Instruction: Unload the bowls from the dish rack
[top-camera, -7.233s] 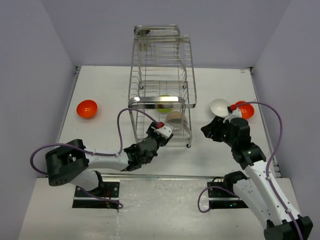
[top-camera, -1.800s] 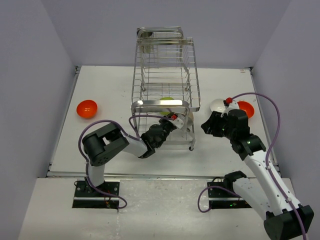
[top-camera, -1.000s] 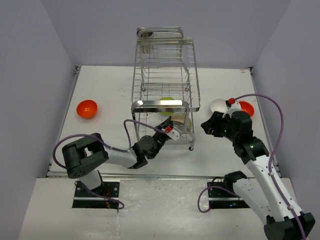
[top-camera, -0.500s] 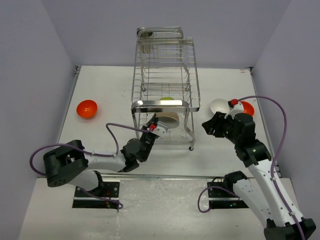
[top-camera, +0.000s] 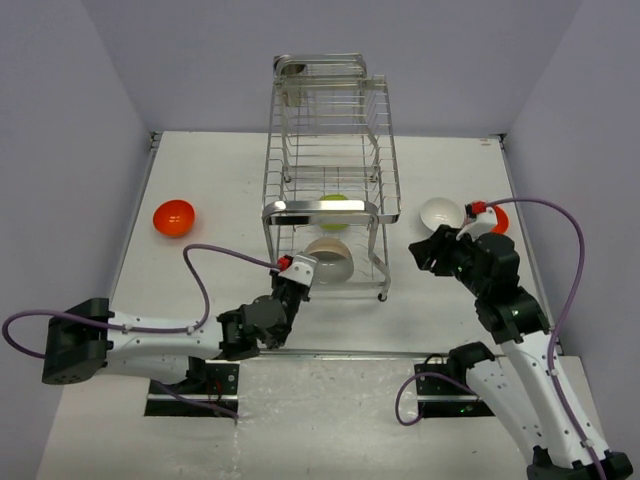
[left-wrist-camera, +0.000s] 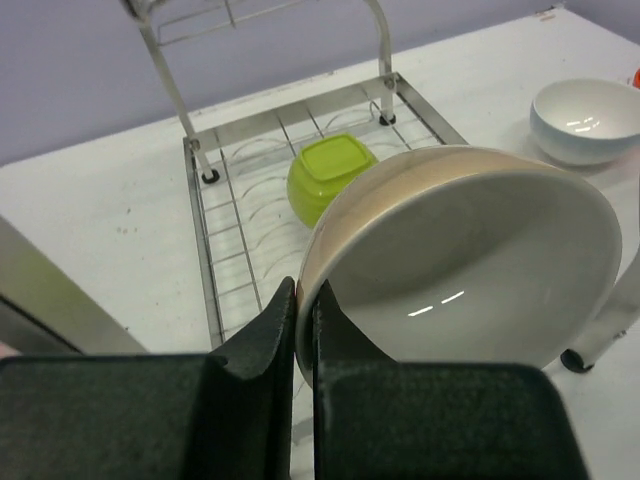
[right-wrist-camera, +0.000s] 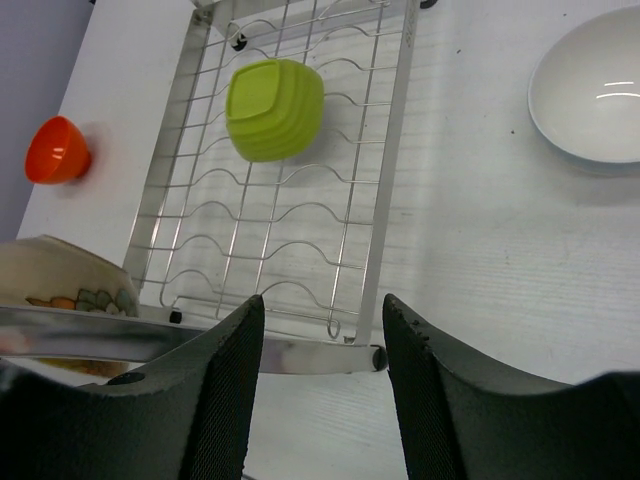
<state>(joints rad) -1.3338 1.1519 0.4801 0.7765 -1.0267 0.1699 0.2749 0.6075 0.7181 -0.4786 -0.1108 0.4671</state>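
Now your left gripper (top-camera: 299, 268) pinches the beige bowl (top-camera: 330, 260) by its rim at the near edge of the dish rack (top-camera: 318, 206).
Your left claw is clamped narrow on that rim, with the bowl tilted on edge. Your right gripper (top-camera: 430, 250) hovers off the rack's right side, fingers parted, holding nothing. Farther in, the lime-green bowl (top-camera: 335, 203) lies on the rack's lowest tier. The white bowl (top-camera: 440, 212) sits on the table (top-camera: 220, 180) right of the rack, the right orange bowl (top-camera: 499, 219) just beside it, the left orange bowl (top-camera: 173, 217) well apart.
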